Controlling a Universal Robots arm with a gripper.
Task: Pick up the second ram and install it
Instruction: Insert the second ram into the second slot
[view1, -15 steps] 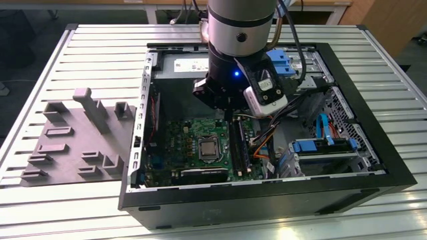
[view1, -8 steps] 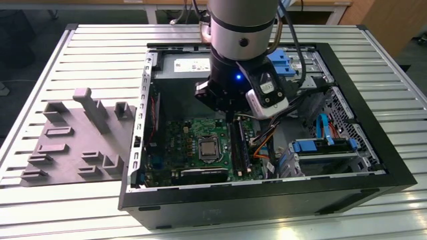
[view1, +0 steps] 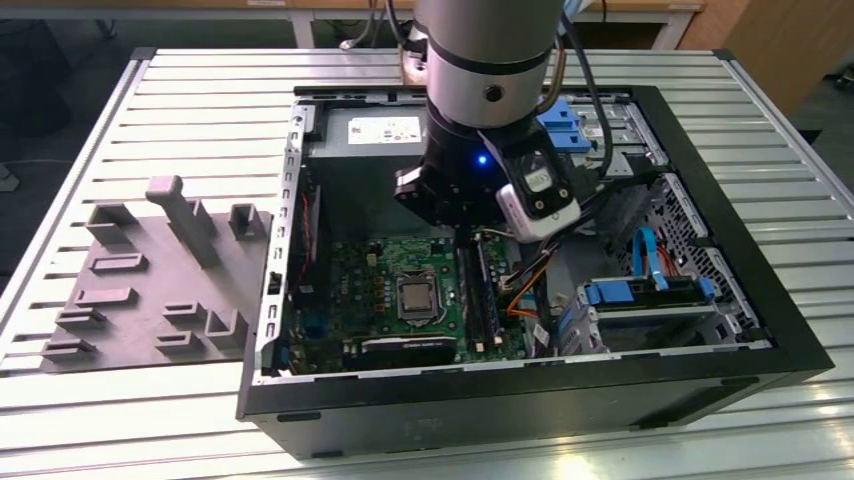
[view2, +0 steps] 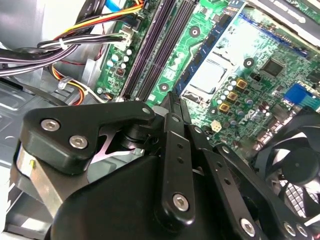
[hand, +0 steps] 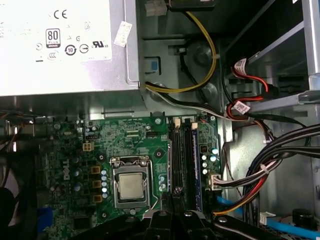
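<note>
Second wrist view shows your claw (view2: 172, 107) drawn nearly shut, seemingly pinching the ram (view1: 470, 262), which in the exterior view is a thin dark edge just below its tips, over the slots (hand: 179, 150). You look to be at the seating step. That calls for lining the ram up squarely with a free slot under the claw and pressing down evenly.
</note>
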